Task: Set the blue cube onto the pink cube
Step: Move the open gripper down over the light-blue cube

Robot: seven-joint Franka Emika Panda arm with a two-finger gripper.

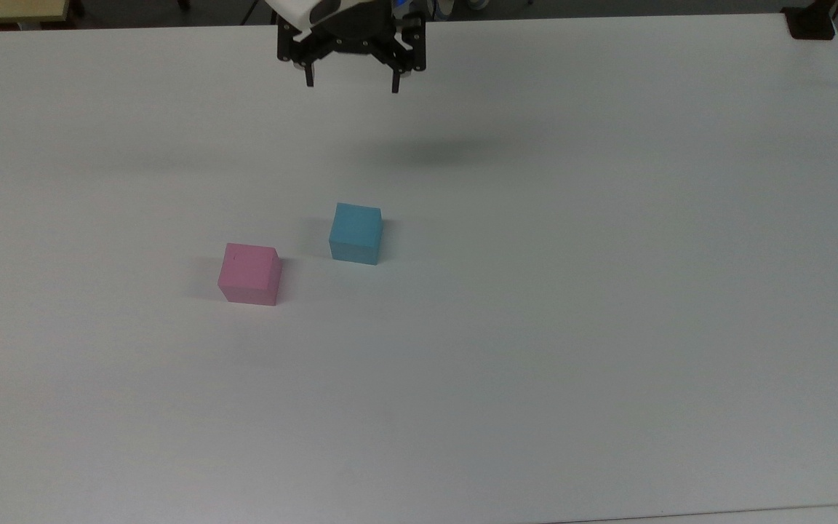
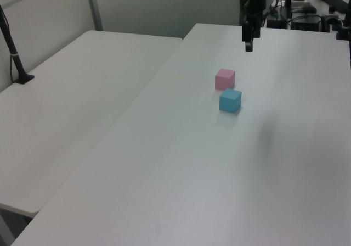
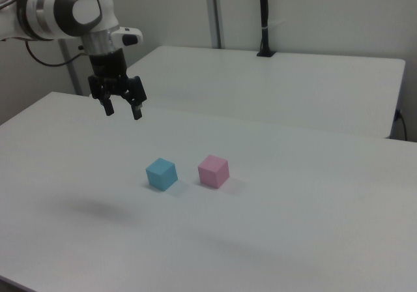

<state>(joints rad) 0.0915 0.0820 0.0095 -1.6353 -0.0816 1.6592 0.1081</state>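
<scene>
Step in hand: approach, nothing grasped yet. Gripper (image 1: 351, 80) hanging above white table (image 1: 608, 327), fingers spread, empty. Blue cube (image 1: 356, 233) sitting on table, just beside pink cube (image 1: 249, 274), not touching; pink lying toward top view's left. Next move, as judged: descending over blue cube, straddling opposite faces, closing. No brands, labels or readable writing showing.

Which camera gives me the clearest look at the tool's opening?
The top view: the tool faces it, both fingers apart. The right view also shows the gap, at an angle. The left view sees it edge-on, the fingers overlapping.
</scene>
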